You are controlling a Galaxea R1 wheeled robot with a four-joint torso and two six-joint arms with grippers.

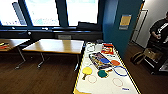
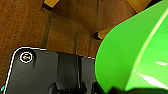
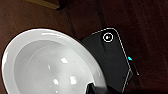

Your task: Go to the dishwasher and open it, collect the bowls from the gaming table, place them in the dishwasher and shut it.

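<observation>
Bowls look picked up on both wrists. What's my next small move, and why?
Probably turn the base away to look for the dishwasher: a glossy green bowl is at the left wrist, a white ceramic bowl at the right, and ahead are a white table and windows.

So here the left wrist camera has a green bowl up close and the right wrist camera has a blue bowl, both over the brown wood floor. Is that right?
Not quite. The bowl in the right wrist view is white, not blue. The rest stands: the left wrist view has a green bowl up close, and both hang over the brown wood floor.
</observation>
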